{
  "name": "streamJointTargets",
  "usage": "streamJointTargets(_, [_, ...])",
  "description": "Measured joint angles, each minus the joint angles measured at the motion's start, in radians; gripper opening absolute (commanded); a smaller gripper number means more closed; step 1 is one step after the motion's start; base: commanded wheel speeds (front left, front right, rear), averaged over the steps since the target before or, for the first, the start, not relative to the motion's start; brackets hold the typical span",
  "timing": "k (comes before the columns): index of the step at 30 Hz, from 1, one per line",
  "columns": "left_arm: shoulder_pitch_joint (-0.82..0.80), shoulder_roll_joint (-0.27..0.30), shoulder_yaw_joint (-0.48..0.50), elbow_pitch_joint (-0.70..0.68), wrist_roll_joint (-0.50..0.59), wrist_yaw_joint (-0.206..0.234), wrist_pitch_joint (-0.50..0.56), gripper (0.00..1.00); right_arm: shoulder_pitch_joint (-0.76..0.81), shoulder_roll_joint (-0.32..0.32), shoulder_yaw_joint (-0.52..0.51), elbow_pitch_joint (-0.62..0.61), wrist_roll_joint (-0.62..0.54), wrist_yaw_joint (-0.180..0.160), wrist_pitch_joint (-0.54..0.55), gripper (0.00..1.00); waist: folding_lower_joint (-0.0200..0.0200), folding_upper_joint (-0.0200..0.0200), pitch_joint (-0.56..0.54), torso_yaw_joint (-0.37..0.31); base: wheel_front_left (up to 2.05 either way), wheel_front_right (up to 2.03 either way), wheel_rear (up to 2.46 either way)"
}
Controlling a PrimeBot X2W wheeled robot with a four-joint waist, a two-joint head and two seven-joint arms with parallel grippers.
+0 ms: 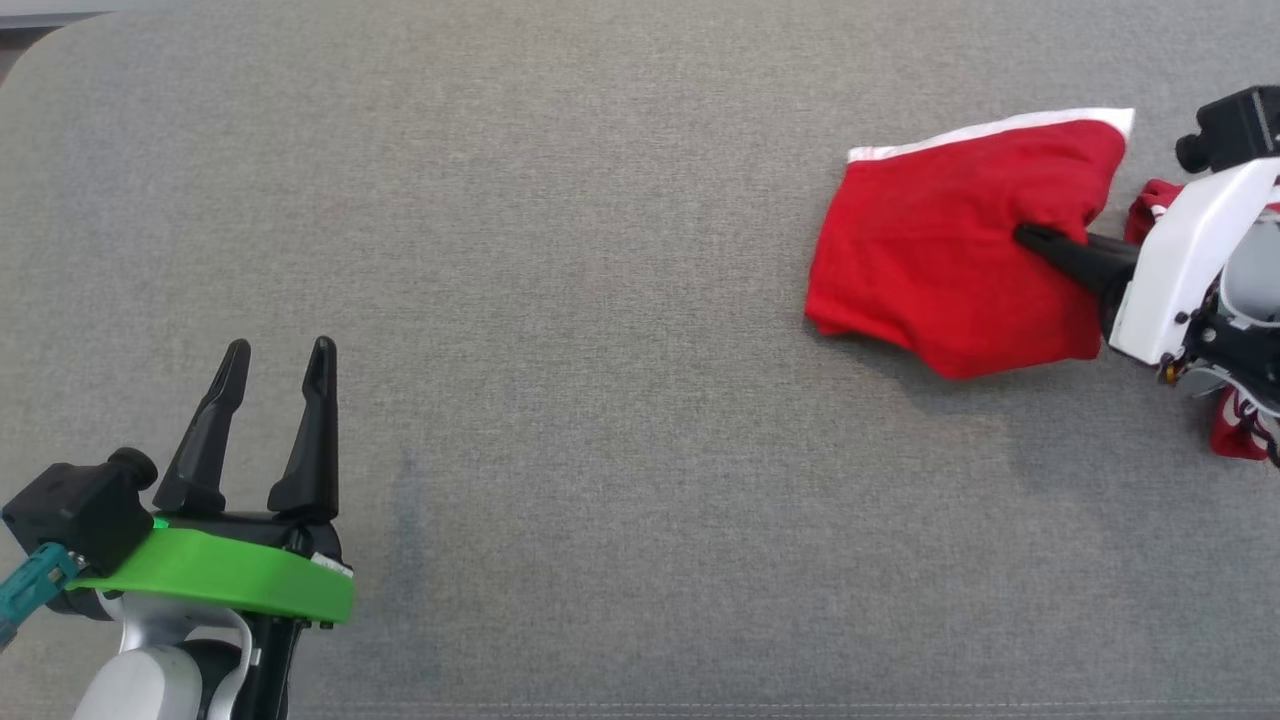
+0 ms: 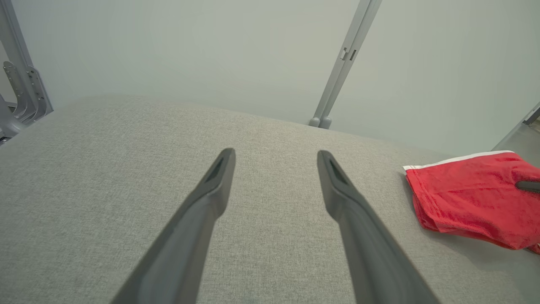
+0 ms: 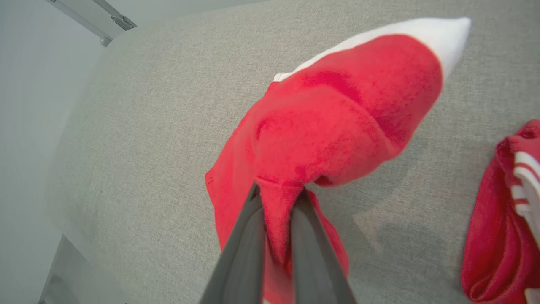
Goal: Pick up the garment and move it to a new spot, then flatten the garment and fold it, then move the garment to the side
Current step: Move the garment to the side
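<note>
Garment pinched between right gripper fingers, partly lifted

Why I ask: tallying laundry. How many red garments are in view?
2. One garment is pinched in the right claw; the other garment lies bunched at far right, partly hidden by that arm.

"Where is the garment?"
"On the desk, far to my right. A fold at its right edge sits between my right jaws."
"Anything beside it?"
"Another cloth, just to its right, not touching it."
"And your left jaws?"
"Over the desk's near left part, well apart from the garment."
</note>
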Motion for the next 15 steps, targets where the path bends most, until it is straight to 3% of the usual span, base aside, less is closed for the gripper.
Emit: streamJointTargets(15, [-0.005,0.001,-0.008,-0.038,0.001,0.000,0.018,1.00,-0.053,-0.152,-0.078,-0.067,0.045,-0.054,0.162,0.00,0.0000,0.0001,0.053,-0.091,0.00,0.00,0.00])
